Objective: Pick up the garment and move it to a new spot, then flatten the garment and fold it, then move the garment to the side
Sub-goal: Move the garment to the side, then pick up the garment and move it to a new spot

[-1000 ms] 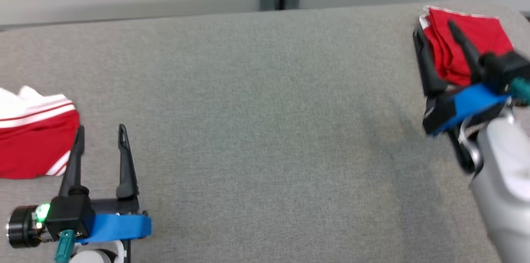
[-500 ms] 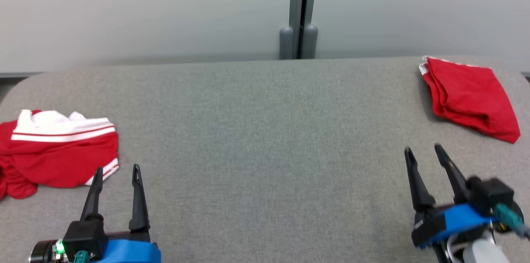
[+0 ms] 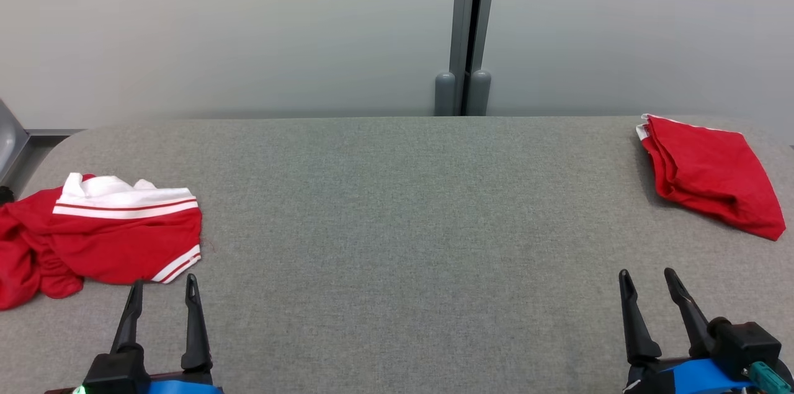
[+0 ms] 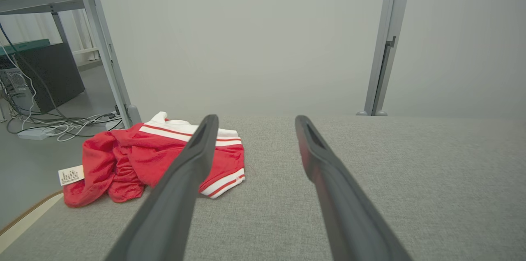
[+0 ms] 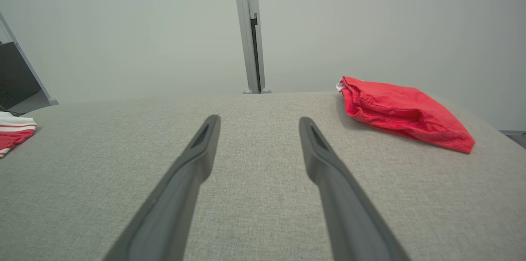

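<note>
A crumpled red garment with white stripes (image 3: 118,239) lies at the left end of the grey padded table (image 3: 403,226); it also appears in the left wrist view (image 4: 135,158) and at the left edge of the right wrist view (image 5: 12,129). A folded red garment (image 3: 713,174) rests at the far right corner (image 5: 402,111). My left gripper (image 3: 163,282) stands open just in front of the crumpled garment, apart from it, nothing between its fingers (image 4: 255,118). My right gripper (image 3: 646,272) is open and empty at the near right, well short of the folded garment (image 5: 259,118).
A grey wall with a vertical metal post (image 3: 465,34) runs behind the table. Left of the table, a metal shelf leg (image 4: 107,47), cables (image 4: 61,123) and a dark box (image 4: 45,76) stand on the floor. The crumpled garment hangs near the table's left edge.
The head camera has tilted up, shifting the whole picture. My right gripper has drawn back from the folded red garment to the near right, leaving it lying on the table.
</note>
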{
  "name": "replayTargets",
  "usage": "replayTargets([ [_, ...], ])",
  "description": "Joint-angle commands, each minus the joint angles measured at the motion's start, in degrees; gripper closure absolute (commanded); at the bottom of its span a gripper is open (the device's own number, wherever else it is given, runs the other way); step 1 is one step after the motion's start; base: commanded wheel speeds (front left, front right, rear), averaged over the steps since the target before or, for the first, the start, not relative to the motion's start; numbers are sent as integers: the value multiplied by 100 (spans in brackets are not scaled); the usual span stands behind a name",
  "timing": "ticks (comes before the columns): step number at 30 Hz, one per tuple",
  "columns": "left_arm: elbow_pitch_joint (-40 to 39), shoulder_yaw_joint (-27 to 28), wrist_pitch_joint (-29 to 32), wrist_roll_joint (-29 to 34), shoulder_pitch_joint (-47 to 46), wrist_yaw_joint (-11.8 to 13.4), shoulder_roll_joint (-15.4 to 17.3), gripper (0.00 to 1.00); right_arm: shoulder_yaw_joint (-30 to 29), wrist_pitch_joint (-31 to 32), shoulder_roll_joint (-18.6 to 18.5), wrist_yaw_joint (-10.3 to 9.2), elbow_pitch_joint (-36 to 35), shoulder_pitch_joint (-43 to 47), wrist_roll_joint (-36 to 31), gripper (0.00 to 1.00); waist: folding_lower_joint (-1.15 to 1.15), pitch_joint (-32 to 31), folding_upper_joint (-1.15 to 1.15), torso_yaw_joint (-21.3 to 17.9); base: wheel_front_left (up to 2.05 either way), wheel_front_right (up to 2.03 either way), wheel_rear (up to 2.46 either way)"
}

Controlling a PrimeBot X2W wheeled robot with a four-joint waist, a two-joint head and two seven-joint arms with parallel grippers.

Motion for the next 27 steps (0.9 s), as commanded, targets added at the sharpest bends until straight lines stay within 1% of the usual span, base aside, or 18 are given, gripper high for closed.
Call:
replayTargets([
  [1, 22, 12, -14, 45, -30, -21, -12, 0, -18, -20, 15, 4, -19, 97, -38, 0, 0, -2, 0, 3, 0, 0, 0],
  [10, 64, 108, -14, 83, -86, -73, -30, 0, 17, -20, 63, 4, 21, 38, -55, 0, 0, -11, 0, 7, 0, 0, 0],
  [16, 80, 166, -14, 93, -98, -98, -25, 0, 44, -20, 78, 4, 38, 49, -25, 0, 0, -14, 0, 121, 0, 0, 0],
  [21, 84, 239, -14, 109, -105, -98, -19, 0, 91, -20, 91, 4, 65, 28, 18, 0, 0, -19, 0, 339, 0, 0, 0],
  [27, 76, 345, -14, 120, -81, -81, 11, 0, 182, -20, 109, 4, 104, 30, 68, 0, 0, -27, 0, 739, 0, 0, 0],
])
